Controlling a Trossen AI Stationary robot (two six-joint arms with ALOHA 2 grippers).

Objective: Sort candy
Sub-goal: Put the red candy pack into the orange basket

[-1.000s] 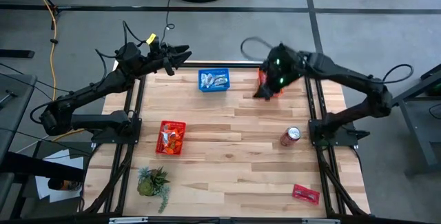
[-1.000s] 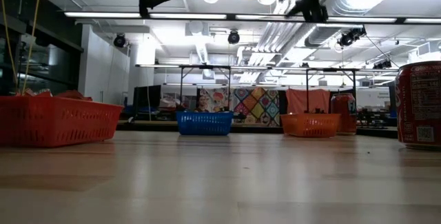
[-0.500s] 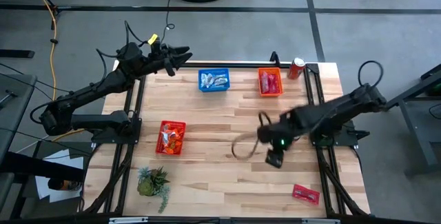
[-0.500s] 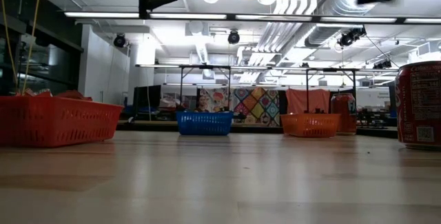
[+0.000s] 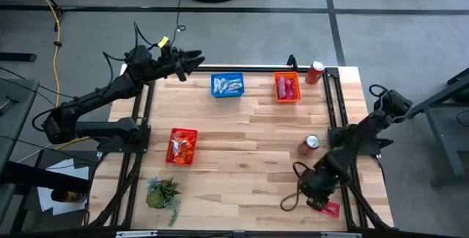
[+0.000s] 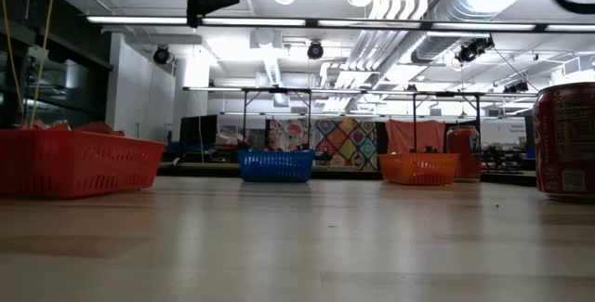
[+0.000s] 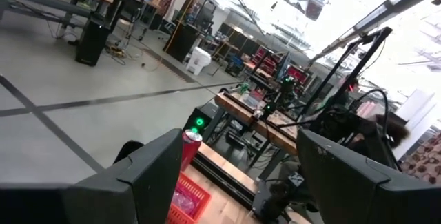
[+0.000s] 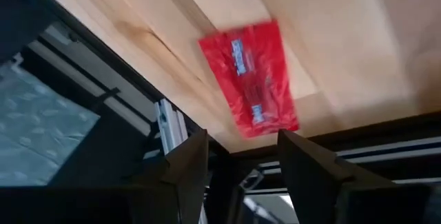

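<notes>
The wooden worktop [image 5: 249,157] stands on a grey floor in a big bright room. A red candy packet [image 8: 250,78] lies flat near the front right corner of the worktop. The right gripper [image 5: 316,191] hangs just above it, fingers apart, holding nothing. More candy sits in the blue basket [image 5: 227,85], the orange basket [image 5: 286,87] and the red basket [image 5: 182,146]. The left gripper [image 5: 196,61] waits at the back left edge, fingers wide apart and empty.

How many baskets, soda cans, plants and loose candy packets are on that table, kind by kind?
Baskets: 3 (blue, orange, red)
Soda cans: 2 (back corner, right side)
Plants: 1
Loose candy packets: 1, red
Total: 7
</notes>
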